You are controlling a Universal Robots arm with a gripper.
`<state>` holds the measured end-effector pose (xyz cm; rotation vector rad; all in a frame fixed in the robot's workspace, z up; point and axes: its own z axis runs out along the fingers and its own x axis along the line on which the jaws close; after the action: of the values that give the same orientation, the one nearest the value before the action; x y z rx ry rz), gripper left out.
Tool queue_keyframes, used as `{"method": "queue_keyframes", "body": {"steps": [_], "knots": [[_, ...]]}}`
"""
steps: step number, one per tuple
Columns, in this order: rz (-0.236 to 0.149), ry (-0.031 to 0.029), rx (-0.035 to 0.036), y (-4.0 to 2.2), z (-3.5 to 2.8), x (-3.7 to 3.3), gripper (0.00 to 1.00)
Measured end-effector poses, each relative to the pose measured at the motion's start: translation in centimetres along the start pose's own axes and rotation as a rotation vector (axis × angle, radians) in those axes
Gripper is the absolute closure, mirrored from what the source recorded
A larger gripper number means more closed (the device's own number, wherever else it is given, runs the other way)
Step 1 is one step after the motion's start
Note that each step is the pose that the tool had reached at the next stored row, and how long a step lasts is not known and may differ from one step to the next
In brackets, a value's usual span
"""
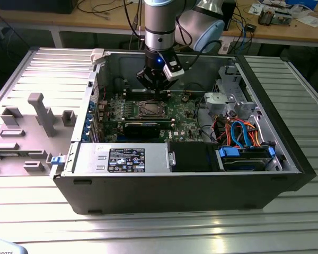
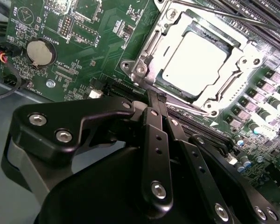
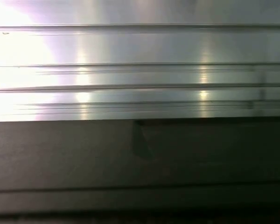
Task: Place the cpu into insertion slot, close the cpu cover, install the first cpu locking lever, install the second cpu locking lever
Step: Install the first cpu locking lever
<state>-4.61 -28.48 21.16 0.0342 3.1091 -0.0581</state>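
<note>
the cpu sits in its socket, the cpu cover down around it; gripper just beside, fingers seemingly pinched together, empty.

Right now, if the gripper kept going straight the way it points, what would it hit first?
Likely the near edge of the cpu cover, lying around the cpu; the gripper ends just short of it, though depth is unclear.

Silver-grey cpu gleams, cpu cover shines silvery, motherboard shows green, gripper is black, cables blue and orange.
</note>
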Motion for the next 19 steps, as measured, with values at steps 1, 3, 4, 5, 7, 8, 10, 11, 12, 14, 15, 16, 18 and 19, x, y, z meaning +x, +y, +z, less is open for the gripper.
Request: {"method": "queue_keyframes", "body": {"steps": [1,3,4,5,7,8,10,11,12,14,15,16,18,19], "knots": [[0.001,0.0001,0.0,0.0,0.0,0.0,0.89],[0.002,0.0003,0.0002,-0.01,-0.01,0.01,0.89],[0.002,0.0004,0.0002,-0.01,-0.01,0.01,0.89],[0.002,0.0004,0.0003,-0.01,-0.01,0.01,0.89],[0.003,0.0006,0.0005,-0.01,0.02,0.01,0.89],[0.003,0.0004,0.0004,-0.01,0.04,0.01,0.89],[0.004,0.0004,0.0005,-0.01,0.1,0.0,0.89],[0.004,0.0004,0.0005,-0.01,0.14,-0.01,0.89],[0.004,0.0005,0.0005,0.0,0.18,-0.02,0.89],[0.004,0.0004,0.0006,0.0,0.28,-0.05,0.89],[0.005,0.0004,0.0006,0.0,0.35,-0.07,0.89],[0.005,0.0005,0.0006,0.01,0.4,-0.08,0.89],[0.005,0.0005,0.0006,0.01,0.51,-0.1,0.89],[0.005,0.0005,0.0007,0.01,0.53,-0.1,0.89]]}}
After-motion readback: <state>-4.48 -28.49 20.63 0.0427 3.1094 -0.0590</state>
